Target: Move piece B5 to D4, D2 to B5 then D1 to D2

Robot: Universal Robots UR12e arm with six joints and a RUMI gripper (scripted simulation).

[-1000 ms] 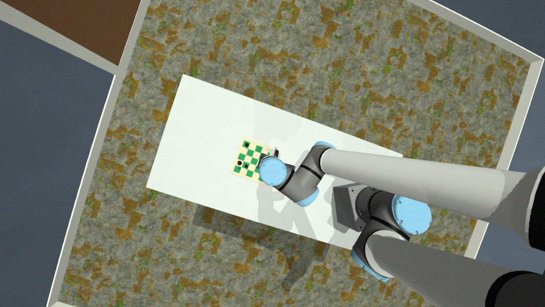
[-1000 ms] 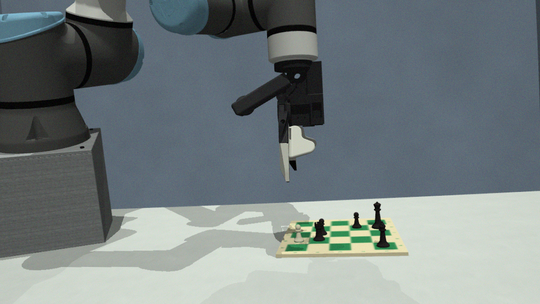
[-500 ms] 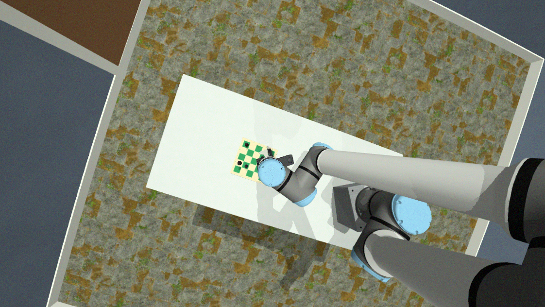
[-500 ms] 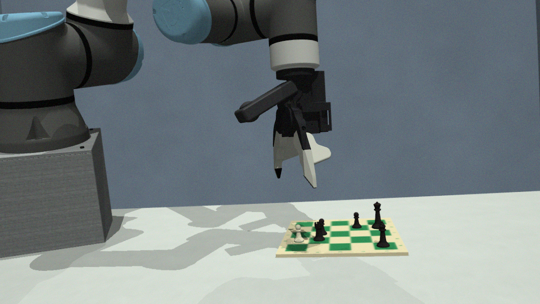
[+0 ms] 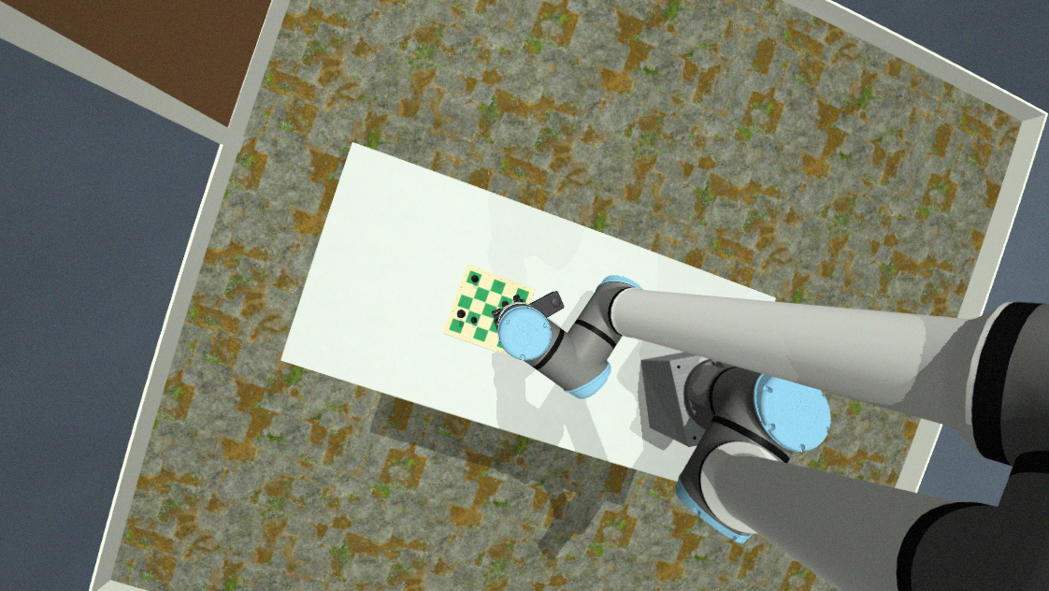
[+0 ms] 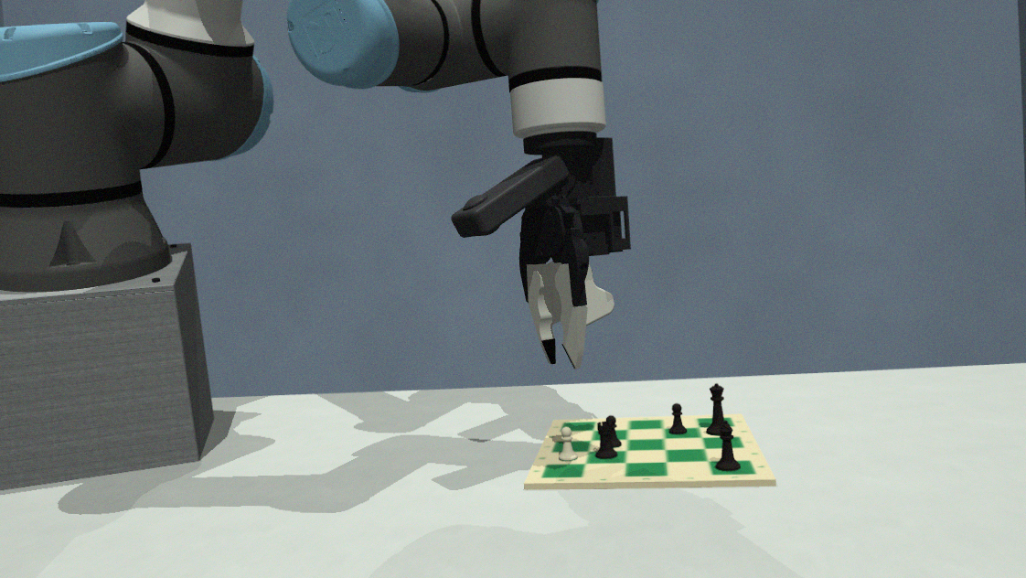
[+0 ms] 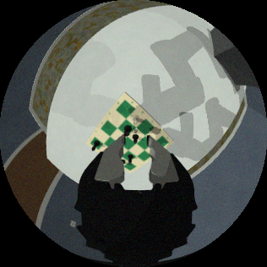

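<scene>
The green and cream chessboard (image 6: pixel 649 452) lies on the white table; it also shows in the top view (image 5: pixel 485 311) and the wrist view (image 7: pixel 128 135). A white pawn (image 6: pixel 568 444) stands at its near left corner. Two black pieces (image 6: pixel 607 436) stand close together beside it. A black pawn (image 6: pixel 677 418), a tall black queen (image 6: pixel 715 409) and another black piece (image 6: pixel 727 446) stand toward the right. I cannot read the square labels. My gripper (image 6: pixel 561 358) hangs high above the board's left edge, fingers drawn nearly together with nothing between them (image 7: pixel 136 141).
The arm's grey base block (image 6: pixel 93 366) stands on the table at the left. The table's edges drop to a mossy stone floor (image 5: pixel 660 147). My wrist (image 5: pixel 523 330) hides part of the board's right side in the top view.
</scene>
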